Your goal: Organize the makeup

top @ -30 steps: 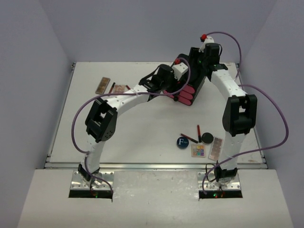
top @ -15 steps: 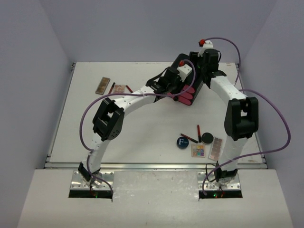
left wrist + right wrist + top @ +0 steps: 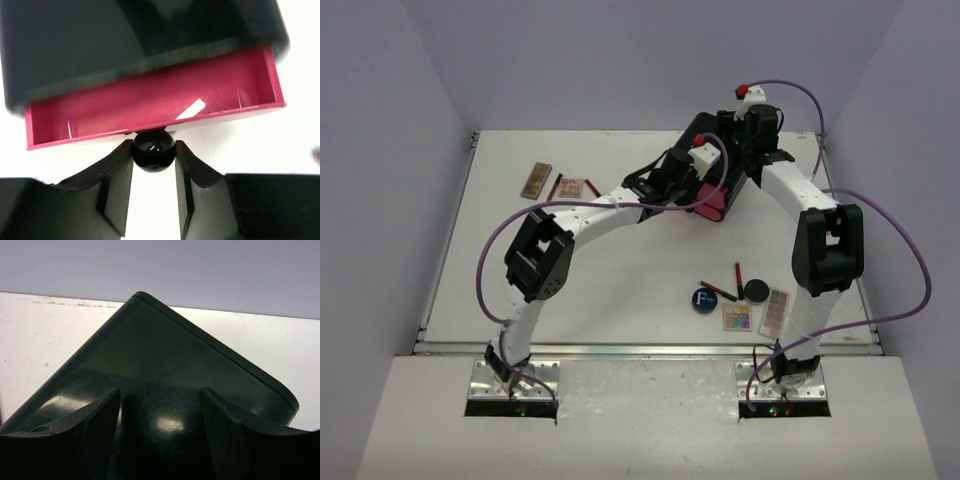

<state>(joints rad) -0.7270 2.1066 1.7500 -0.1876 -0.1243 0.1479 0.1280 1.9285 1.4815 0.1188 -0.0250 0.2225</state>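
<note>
The left gripper (image 3: 153, 146) has its two dark fingers (image 3: 117, 180) closed narrow onto the round black knob (image 3: 153, 154), one pad against each side of it. The knob sits on the front of a pink drawer (image 3: 150, 107) that stands part-way out of the glossy black box (image 3: 125, 40). What shows of the drawer's inside is bare pink floor with a white streak of glare.

The right gripper (image 3: 160, 392) has its fingers (image 3: 92, 435) spread wide over the top of the same box near a rounded corner. The black lid runs past both of them, and I cannot tell whether they touch it. From above, the box stands at the back right of the white table (image 3: 620, 260), the right arm at its far end and the left arm at its drawer side.

The only writing I can read is a white "F" on the round blue compact (image 3: 703, 299). That compact lies near the front right of the table, well apart from the box. Just beside it are two red-black pencils (image 3: 719, 291), a small round black compact (image 3: 756, 290), a multicoloured square palette (image 3: 737, 317) and a narrow pale palette (image 3: 774, 313).

A second group lies at the back left: a brown rectangular palette (image 3: 536, 180) and a smaller brownish palette (image 3: 570, 187), with thin dark-red pencils (image 3: 556, 185) on either side of the smaller one. Any print on these is too small to read.
</note>
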